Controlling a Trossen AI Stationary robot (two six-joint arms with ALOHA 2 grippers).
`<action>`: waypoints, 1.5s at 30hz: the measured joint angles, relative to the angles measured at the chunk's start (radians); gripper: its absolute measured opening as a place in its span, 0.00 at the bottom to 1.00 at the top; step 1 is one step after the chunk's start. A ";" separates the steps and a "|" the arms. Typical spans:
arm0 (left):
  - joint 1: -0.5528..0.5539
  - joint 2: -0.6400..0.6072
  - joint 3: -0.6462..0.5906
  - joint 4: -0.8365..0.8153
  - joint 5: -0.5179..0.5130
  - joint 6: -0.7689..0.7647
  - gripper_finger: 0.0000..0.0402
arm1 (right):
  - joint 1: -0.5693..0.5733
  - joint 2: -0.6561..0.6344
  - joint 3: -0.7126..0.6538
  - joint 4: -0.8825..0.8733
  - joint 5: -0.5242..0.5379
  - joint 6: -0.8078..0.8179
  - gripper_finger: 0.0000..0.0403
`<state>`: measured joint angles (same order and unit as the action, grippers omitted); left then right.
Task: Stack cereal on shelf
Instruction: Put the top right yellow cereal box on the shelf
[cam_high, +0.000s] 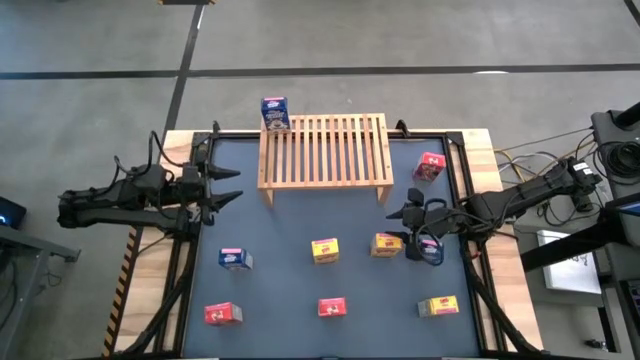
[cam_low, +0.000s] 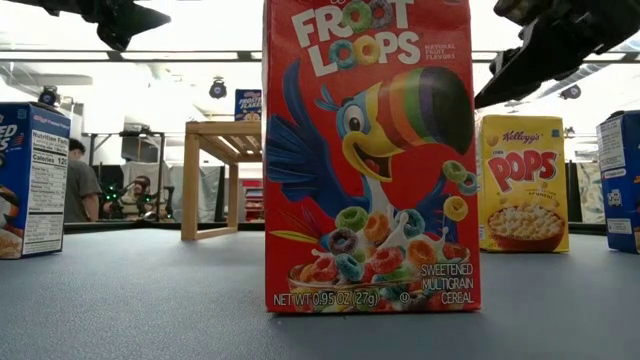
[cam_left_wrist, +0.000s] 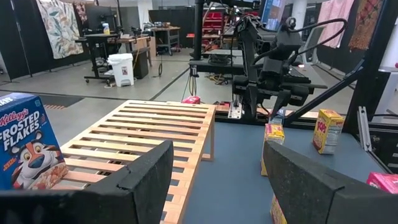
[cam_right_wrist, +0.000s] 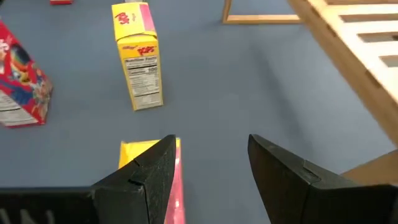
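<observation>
The shelf (cam_high: 325, 150), a slatted wooden rack, stands on its short legs at the table's far middle. A blue cereal box (cam_high: 275, 112) stands upright on its far left corner, also in the left wrist view (cam_left_wrist: 28, 149). Several other cereal boxes stand on the dark mat: red (cam_high: 430, 166), blue (cam_high: 235, 258), yellow (cam_high: 325, 250) and yellow (cam_high: 387, 244). My left gripper (cam_high: 238, 185) hovers open and level, left of the shelf. My right gripper (cam_high: 400, 215) is open, tilted down, just above the yellow box (cam_right_wrist: 149, 155), with nothing between its fingers.
More boxes stand along the near side: red (cam_high: 223, 314), red (cam_high: 332, 307), yellow (cam_high: 438, 306). A blue one (cam_high: 430, 250) sits under my right arm. The near red box (cam_low: 370, 155) fills the low view. Bare mat lies between the shelf and the middle row.
</observation>
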<state>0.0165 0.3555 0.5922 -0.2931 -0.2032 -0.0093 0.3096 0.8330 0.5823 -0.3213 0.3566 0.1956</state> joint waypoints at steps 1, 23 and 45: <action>0.000 0.001 0.000 -0.004 -0.006 0.000 0.58 | 0.007 0.000 0.000 -0.012 0.001 0.009 0.48; 0.000 -0.006 0.000 -0.025 -0.128 0.004 0.58 | 0.054 0.001 -0.017 -0.016 0.010 0.046 0.48; 0.000 -0.011 0.000 -0.053 -0.128 0.000 0.58 | 0.099 -0.003 -0.018 -0.026 0.009 0.082 0.48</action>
<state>0.0166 0.3443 0.5922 -0.3466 -0.3316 -0.0093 0.4088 0.8300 0.5646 -0.3468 0.3660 0.2771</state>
